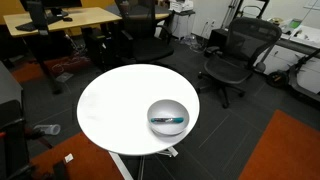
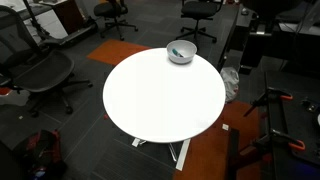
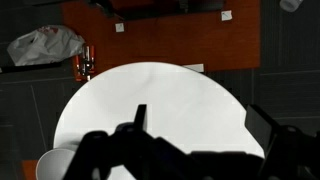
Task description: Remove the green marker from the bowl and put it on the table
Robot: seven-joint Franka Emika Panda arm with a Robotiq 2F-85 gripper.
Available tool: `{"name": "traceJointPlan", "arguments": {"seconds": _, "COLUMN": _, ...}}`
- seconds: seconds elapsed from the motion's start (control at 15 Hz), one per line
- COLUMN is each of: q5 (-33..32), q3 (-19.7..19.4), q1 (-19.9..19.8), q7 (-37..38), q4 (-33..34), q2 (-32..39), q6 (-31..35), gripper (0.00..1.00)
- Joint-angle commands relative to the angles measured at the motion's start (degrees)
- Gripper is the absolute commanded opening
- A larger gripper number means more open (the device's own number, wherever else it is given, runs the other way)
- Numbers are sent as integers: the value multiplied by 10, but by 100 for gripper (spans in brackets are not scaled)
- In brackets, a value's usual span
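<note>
Hand (image 3: 185, 155) shows as a dark shape at the bottom of the wrist view, above the white table (image 3: 170, 95). It is spread open. The white bowl (image 3: 52, 165) sits off to its side, near the table's edge. In both exterior views the green marker (image 1: 168, 121) (image 2: 178, 54) lies inside the bowl.

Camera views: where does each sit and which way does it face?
Exterior view: high, looking down on the round white table, white bowl on its near side; dark gripper at upper left.
Exterior view: high, opposite side, bowl at far edge; dark gripper at upper right.
Wrist view: above table, facing down; dark gripper at bottom.
Shared: table everywhere; bowl in both exterior views.
</note>
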Motion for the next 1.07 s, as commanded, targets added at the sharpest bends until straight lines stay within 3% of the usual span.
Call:
{"name": "traceJointPlan", "arguments": {"seconds": 0.0, "q5": -3, "q3": -12, "q1": 12, "q7": 2, "q4": 1, "q2": 1, "q6": -1, "gripper": 100}}
{"name": "traceJointPlan", "arguments": {"seconds": 0.53, "q5": -14, "q3": -19, "q1": 5, "q7": 7, "q4": 6, "q2": 11, "q6": 15, "gripper": 100}}
{"name": "traceJointPlan", "arguments": {"seconds": 1.0, "q5": -34, "q3": -64, "q1": -16, "q7": 8, "q4": 49, "q2": 61, "q6": 73, "gripper": 100}}
